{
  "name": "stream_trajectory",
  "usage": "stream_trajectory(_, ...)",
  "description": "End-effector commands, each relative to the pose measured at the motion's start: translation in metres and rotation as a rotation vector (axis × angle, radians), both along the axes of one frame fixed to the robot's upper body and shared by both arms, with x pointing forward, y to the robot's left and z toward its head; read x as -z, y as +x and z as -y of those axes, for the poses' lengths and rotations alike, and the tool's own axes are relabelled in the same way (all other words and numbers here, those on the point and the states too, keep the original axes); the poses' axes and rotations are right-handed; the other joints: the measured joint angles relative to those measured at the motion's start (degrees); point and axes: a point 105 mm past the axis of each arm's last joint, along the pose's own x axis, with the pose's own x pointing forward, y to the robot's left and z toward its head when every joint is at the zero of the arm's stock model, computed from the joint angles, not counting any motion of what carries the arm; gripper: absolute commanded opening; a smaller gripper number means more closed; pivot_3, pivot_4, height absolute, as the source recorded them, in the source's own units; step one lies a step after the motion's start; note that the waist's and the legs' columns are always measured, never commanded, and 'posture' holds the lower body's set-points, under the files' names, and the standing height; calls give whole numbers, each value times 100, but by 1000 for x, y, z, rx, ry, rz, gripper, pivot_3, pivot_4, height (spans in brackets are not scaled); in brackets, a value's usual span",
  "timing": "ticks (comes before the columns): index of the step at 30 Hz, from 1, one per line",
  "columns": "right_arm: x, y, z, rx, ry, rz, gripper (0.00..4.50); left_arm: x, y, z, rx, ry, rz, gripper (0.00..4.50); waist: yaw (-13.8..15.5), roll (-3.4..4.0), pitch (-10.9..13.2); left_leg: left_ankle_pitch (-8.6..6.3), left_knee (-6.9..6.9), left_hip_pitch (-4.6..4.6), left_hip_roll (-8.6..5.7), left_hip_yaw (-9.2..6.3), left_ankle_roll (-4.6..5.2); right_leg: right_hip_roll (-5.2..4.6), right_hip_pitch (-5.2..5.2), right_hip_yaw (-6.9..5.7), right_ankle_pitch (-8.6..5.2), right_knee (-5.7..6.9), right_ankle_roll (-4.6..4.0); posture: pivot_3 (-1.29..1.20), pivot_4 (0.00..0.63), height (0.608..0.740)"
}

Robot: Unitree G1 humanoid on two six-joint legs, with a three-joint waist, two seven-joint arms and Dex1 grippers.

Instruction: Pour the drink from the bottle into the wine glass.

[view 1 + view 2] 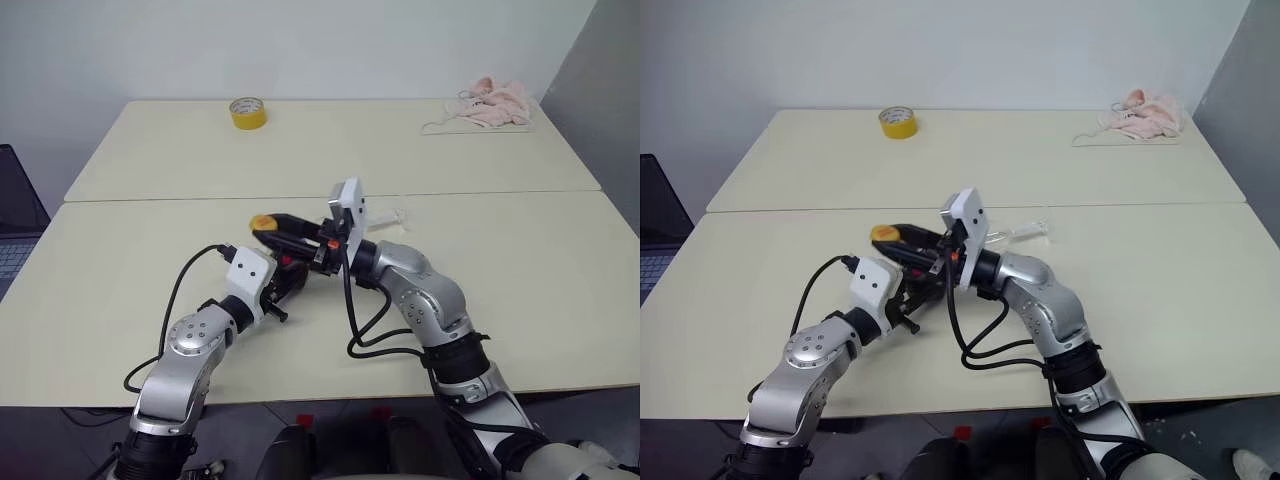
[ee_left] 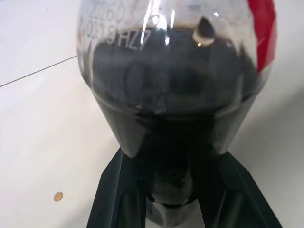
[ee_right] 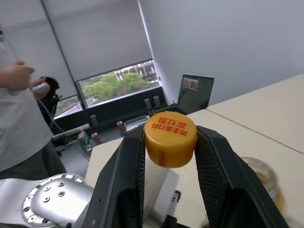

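The bottle, clear plastic with a red label strip, holds the dark, nearly black drink. My left gripper is shut on its lower body and keeps it over the near table, where the bottle shows dark between the two arms. My right gripper is shut on the yellow cap. It reaches in from the right, and the cap sits a little above and left of the bottle. The wine glass shows faintly as clear glass just beyond my right wrist.
A yellow tape roll lies at the back left of the far table and a pink cloth at its back right. A laptop sits off the left edge. A person stands to my left.
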Motion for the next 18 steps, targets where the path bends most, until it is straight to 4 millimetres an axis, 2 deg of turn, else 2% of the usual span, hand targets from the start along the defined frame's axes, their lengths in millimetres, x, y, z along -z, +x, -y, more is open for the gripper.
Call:
stream_trajectory(1, -36, 0, 27, 123, 75, 152, 1209, -15, -1, 3, 15, 0, 62, 1006, 3, 0, 0, 0, 0, 0, -1, 0, 0, 0, 0, 0, 0, 0, 0, 0, 150, 740)
stream_trajectory(3, -43, -1, 37, 164, 87, 180, 1209, -15, -1, 3, 14, -1, 62, 1006, -1, 0, 0, 0, 0, 0, 0, 1, 0, 0, 0, 0, 0, 0, 0, 0, 150, 740)
stream_trajectory(6, -51, -7, 74, 307, 70, 255, 1209, -15, -1, 3, 13, -5, 63, 1006, 18, 0, 0, 0, -3, 0, 2, 0, 0, 0, 0, -1, 0, 0, 0, 0, 150, 740)
stream_trajectory(8, -41, -8, 93, 393, 20, 267, 1209, -15, -1, 4, 15, -9, 62, 1006, 30, -1, 0, 0, -2, -4, 0, 1, 0, -2, 2, -1, 0, -4, 0, 0, 150, 740)
stream_trajectory(9, -34, -8, 102, 437, -7, 265, 1209, -15, -1, 4, 16, -9, 62, 1006, 36, -2, -1, 0, -1, -4, -2, 3, 0, -3, 4, 1, 0, -6, 0, 0, 150, 740)
stream_trajectory(12, 4, -3, 149, 650, -85, 177, 1208, -14, -1, 4, 18, -11, 59, 1006, 61, -3, -2, -1, -1, -3, -1, 5, 1, -3, 8, 1, 0, -6, 0, 0, 150, 740)
stream_trajectory(14, 24, -4, 172, 758, -130, 142, 1208, -14, -1, 4, 20, -14, 59, 1006, 87, -1, 0, -1, -1, -2, -1, 6, 2, -2, 9, 2, 0, -3, 0, 0, 150, 740)
stream_trajectory(17, 51, -8, 193, 852, -202, 111, 1208, -14, -1, 5, 21, -16, 59, 1005, 82, -1, 0, -1, -1, 1, 1, 20, 2, 3, 7, 14, 0, -1, 0, 0, 150, 740)
stream_trajectory(18, 65, -9, 205, 901, -230, 74, 1208, -14, -1, 5, 22, -16, 59, 1005, 87, -1, -1, -1, -2, 4, 3, 20, 2, 6, 8, 15, 0, -1, 0, 0, 150, 740)
